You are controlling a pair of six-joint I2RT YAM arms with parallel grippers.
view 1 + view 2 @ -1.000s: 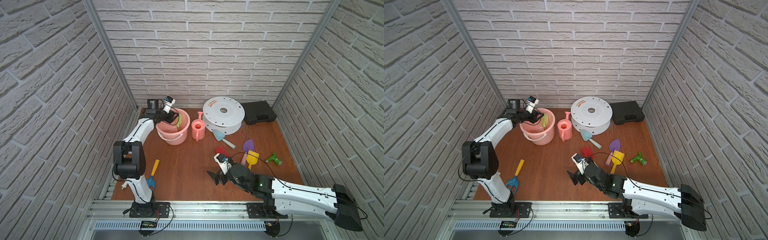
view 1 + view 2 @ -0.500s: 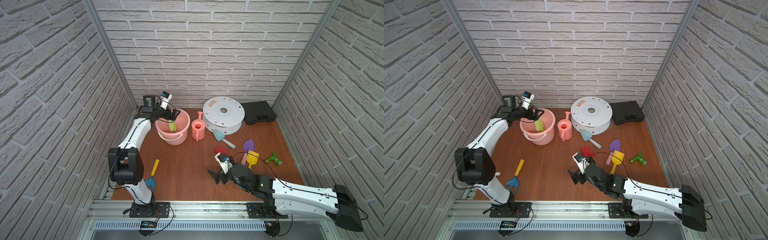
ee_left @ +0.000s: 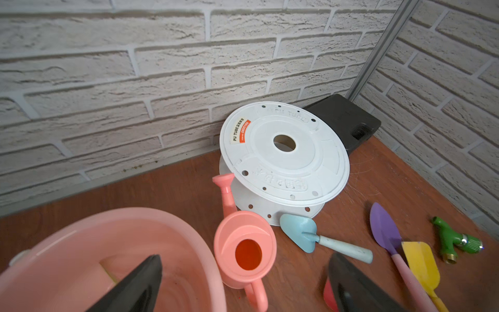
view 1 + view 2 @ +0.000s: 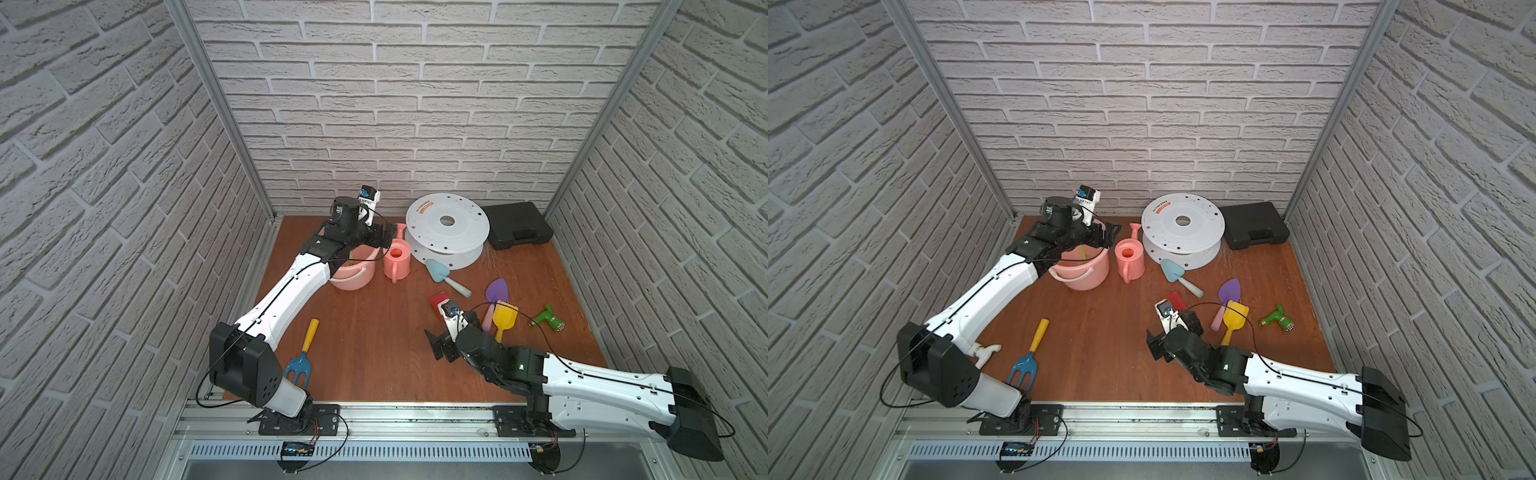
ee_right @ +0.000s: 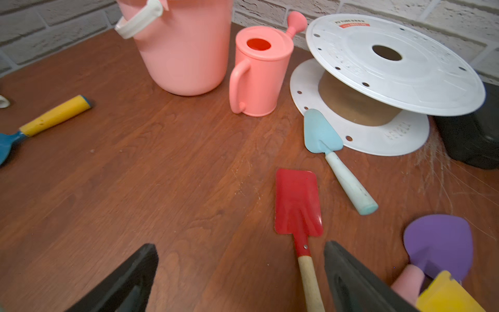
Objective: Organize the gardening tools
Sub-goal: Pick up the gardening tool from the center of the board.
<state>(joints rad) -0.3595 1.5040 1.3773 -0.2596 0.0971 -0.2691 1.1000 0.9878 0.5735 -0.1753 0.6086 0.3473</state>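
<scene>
Leave left gripper [image 3: 245,256] wide open, empty, above bucket [image 3: 129,212] rim. Shift wide-open, empty right gripper [image 5: 240,245] onto red spade [image 5: 297,202] handle, centre, then close.

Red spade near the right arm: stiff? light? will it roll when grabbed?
The red spade looks like thin sheet pinned to a wooden handle, so probably stiff and light. It lies flat on the table, so the blade should stop any rolling. The round handle might twist between the jaws.

The right gripper [image 5: 239,244] gapes wide over the table [image 5: 162,175], the red spade [image 5: 297,201] handle just inside one finger, teal trowel [image 5: 322,133] beside it, bucket [image 5: 186,46] and can [image 5: 259,73] behind.
</scene>
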